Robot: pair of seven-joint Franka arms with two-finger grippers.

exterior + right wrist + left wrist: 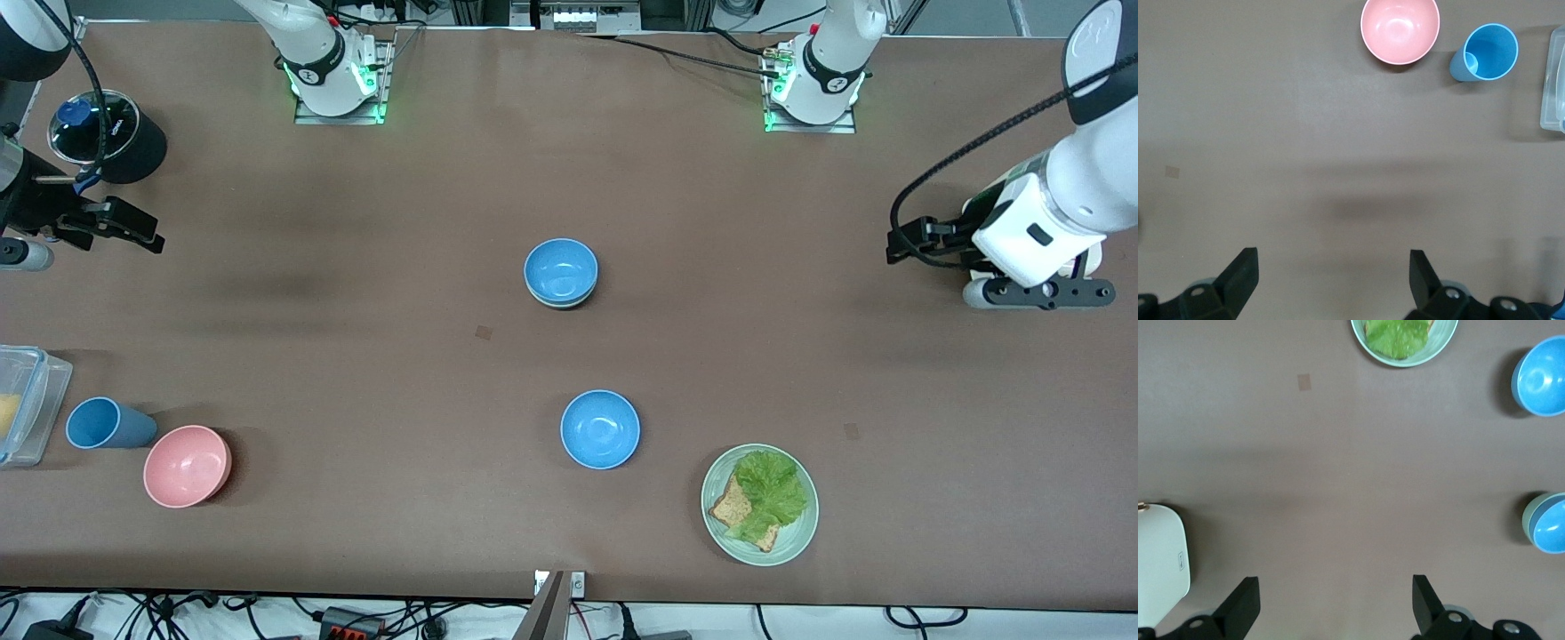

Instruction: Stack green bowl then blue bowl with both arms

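Observation:
A blue bowl (561,269) sits nested inside the green bowl (562,304) at the middle of the table; only a thin mint edge shows under it. The left wrist view shows that green rim (1527,517) around the blue bowl (1553,528). A second blue bowl (600,429) stands alone, nearer the front camera. My left gripper (896,244) hangs open and empty over the table at the left arm's end, its jaws wide in the left wrist view (1336,588). My right gripper (147,233) is open and empty over the right arm's end (1333,265).
A green plate (797,540) with lettuce and toast lies near the front edge. A pink bowl (187,465), a blue cup (107,423) and a clear container (31,400) sit at the right arm's end. A black round pot (111,138) stands near the right arm's base.

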